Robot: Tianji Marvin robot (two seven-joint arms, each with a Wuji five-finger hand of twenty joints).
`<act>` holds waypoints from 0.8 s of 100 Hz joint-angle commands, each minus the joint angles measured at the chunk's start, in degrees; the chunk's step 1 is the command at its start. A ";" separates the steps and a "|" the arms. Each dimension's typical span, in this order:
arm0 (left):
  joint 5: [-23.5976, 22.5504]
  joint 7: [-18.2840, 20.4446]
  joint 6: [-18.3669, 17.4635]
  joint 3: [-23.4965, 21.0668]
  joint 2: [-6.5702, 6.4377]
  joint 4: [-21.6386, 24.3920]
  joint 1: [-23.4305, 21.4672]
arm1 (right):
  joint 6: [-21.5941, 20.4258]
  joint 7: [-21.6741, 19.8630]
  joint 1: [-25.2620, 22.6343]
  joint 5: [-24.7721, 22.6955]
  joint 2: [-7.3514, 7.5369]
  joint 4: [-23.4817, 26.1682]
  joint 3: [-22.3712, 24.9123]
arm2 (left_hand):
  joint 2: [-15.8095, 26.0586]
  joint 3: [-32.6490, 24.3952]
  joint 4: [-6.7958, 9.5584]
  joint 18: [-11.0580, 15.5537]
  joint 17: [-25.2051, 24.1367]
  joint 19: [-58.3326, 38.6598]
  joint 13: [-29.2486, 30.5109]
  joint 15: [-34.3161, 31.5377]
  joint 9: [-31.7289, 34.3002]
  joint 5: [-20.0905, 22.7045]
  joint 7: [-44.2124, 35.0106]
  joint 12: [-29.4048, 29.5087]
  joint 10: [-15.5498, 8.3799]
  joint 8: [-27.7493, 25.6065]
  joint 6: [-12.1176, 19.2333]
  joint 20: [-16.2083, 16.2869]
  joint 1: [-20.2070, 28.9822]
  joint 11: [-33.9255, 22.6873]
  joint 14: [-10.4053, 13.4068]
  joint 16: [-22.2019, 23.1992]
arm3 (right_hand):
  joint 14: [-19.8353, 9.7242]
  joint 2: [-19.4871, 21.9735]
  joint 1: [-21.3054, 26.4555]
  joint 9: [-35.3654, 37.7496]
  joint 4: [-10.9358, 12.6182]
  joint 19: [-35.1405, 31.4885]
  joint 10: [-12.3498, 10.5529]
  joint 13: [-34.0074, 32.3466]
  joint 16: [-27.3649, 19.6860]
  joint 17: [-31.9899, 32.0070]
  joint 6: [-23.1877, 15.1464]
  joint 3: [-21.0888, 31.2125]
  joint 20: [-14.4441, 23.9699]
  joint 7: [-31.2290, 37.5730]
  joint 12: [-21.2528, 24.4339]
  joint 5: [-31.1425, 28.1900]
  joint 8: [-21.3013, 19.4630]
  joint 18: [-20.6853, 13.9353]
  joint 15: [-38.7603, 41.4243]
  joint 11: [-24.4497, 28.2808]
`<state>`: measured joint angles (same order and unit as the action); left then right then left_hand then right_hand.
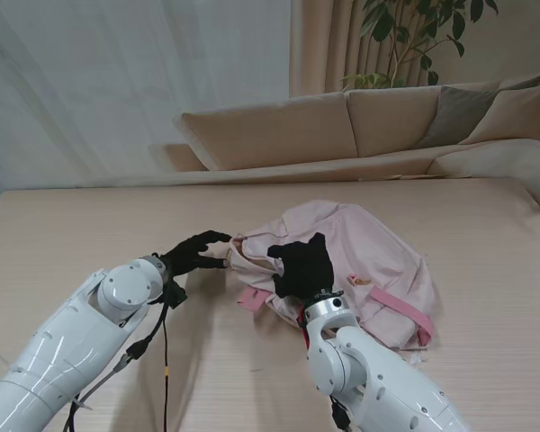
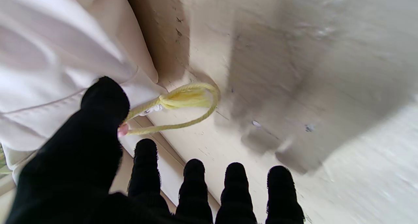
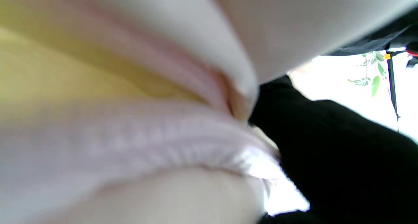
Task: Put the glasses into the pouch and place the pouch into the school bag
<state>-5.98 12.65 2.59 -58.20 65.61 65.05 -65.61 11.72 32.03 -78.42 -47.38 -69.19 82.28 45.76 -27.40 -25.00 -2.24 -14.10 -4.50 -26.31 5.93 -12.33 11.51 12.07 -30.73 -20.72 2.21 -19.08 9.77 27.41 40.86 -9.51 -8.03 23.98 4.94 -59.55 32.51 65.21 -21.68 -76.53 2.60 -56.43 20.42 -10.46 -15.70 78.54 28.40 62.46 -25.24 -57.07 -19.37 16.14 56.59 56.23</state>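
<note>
**Fingers touch bag's edge**

Fingertips (image 2: 104, 96) of your left hand (image 1: 193, 253) touch the pink school bag (image 1: 360, 261) beside its yellow cord loop (image 2: 186, 103). Your right hand (image 1: 303, 265) grips the bag.

One pink school bag (image 1: 360, 256) lay on the surface (image 1: 90, 225), with two black-gloved hands at it: the left hand (image 1: 193, 254) and the right hand (image 1: 303, 266). One yellow cord loop (image 2: 186, 103) was visible at the bag's edge. One sofa (image 1: 360, 126) and one plant (image 1: 414, 36) stood behind.
</note>
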 commanded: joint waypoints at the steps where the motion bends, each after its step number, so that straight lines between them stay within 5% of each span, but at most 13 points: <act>1: -0.20 0.99 -0.27 0.56 0.68 -0.68 1.05 | -0.53 -0.49 -0.12 0.08 -0.20 0.57 0.15 | -1.95 -0.32 -0.64 -0.08 -0.72 3.62 -1.89 2.25 -2.40 0.37 0.34 0.53 -2.16 1.00 1.42 1.71 -0.74 1.82 2.41 -0.96 | -0.45 3.60 4.96 1.07 2.59 -1.61 1.11 -1.89 0.34 1.08 -5.45 6.50 0.85 3.17 -0.77 -5.08 -3.34 -0.38 1.49 1.07; 19: 1.52 -0.28 -0.20 2.87 1.99 -4.33 3.06 | -1.40 0.20 -0.18 -0.02 -0.23 0.34 0.05 | -1.93 -1.21 -0.54 -0.06 -0.99 4.50 -1.91 2.40 -2.55 3.27 -1.12 -0.31 -2.32 0.33 0.59 2.59 0.05 2.08 2.65 -0.73 | -0.50 3.60 4.96 1.07 2.59 -1.74 1.09 -1.97 0.37 0.93 -5.29 6.48 0.92 3.23 -0.85 -5.02 -3.50 -0.38 1.61 0.99; 31: 2.38 0.01 -0.14 3.76 2.26 -5.16 3.57 | -1.46 0.49 -0.04 0.11 -0.34 -0.02 0.00 | -1.53 -2.13 -0.80 -0.20 -0.91 6.27 -1.78 1.99 -1.78 11.99 -6.58 -2.02 -2.30 -4.77 -0.74 4.40 -0.59 0.30 2.71 -0.17 | -0.45 3.61 4.96 0.98 2.60 -1.84 1.09 -1.90 0.36 0.93 -5.29 6.49 0.98 3.21 -0.94 -4.98 -3.54 -0.55 1.62 0.96; 38: 2.69 0.20 -0.28 4.14 2.40 -5.78 3.89 | -1.35 0.64 0.10 0.36 -0.46 -0.23 0.00 | -1.69 -3.41 -1.10 -0.24 -0.70 7.81 -1.56 1.21 -0.90 15.75 -12.23 -2.69 -2.40 -14.24 0.99 5.58 0.07 -3.25 2.82 0.04 | -0.44 3.60 4.96 0.85 2.59 -1.86 1.16 -1.88 0.40 0.99 -5.27 6.48 1.01 3.19 -1.00 -4.88 -3.57 -0.53 1.68 0.98; 41: 2.96 0.20 -0.09 4.16 2.49 -5.87 3.91 | -1.26 0.70 0.18 0.41 -0.49 -0.37 -0.02 | -2.33 -1.79 -2.19 -0.26 -0.75 8.20 -1.50 0.97 -0.48 17.14 -14.47 -3.02 -2.45 -17.45 2.25 5.59 1.75 -4.65 2.83 0.11 | -0.51 3.58 4.94 0.81 2.58 -1.87 1.18 -1.87 0.41 1.03 -5.26 6.46 1.02 3.19 -1.04 -4.87 -3.59 -0.58 1.71 1.01; 49: 3.22 -0.02 0.12 4.07 2.58 -5.86 3.73 | -1.08 0.94 0.31 0.44 -0.55 -0.71 0.01 | -2.29 7.67 -0.74 -0.28 -0.88 9.35 -1.31 0.19 1.57 21.76 -20.78 -2.90 -2.44 -25.27 4.47 6.36 8.04 -8.55 2.82 0.17 | -0.32 3.60 4.99 0.73 2.60 -1.92 1.20 -1.64 0.49 1.11 -5.26 6.49 1.05 3.18 -1.09 -4.87 -3.62 -0.59 1.77 1.06; 62: 2.32 0.09 0.59 3.36 2.13 -4.73 2.85 | -1.03 1.14 0.36 0.42 -0.55 -1.04 0.12 | -1.26 10.73 0.08 -0.39 -0.90 10.10 -0.95 -0.55 5.46 26.72 -25.35 -2.62 -2.73 -31.83 4.46 6.65 8.16 -10.11 2.70 -0.02 | -0.32 3.57 5.02 0.72 2.60 -1.98 1.18 -1.53 0.53 1.17 -5.22 6.48 1.10 3.16 -1.07 -4.80 -3.66 -0.58 1.82 1.09; 80: 3.67 1.79 1.54 2.13 1.68 -3.33 1.53 | -0.72 1.42 0.34 0.34 -0.60 -1.19 0.15 | 4.57 15.33 0.50 0.21 -1.29 14.18 -1.13 -0.04 6.72 30.37 -23.37 -1.73 -3.00 -28.97 3.31 7.35 9.73 -9.63 3.03 -0.49 | -0.34 3.59 5.00 0.67 2.61 -2.09 1.16 -1.51 0.52 1.13 -5.23 6.47 1.16 3.15 -1.00 -4.79 -3.70 -0.64 1.81 1.07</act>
<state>-3.41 12.74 3.82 -55.90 67.37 61.18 -62.94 10.67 33.79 -78.13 -47.01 -69.53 81.04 45.89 -25.35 -13.66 -2.48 -8.74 -6.51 -13.42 5.94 -12.43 17.66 39.80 -54.74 -23.29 1.01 -50.50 11.85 31.94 48.84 -19.22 -6.80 23.97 4.94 -59.55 32.51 65.21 -21.64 -76.66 2.60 -56.43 20.44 -10.40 -15.70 78.55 28.47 62.45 -25.47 -57.07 -20.29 16.14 56.70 56.23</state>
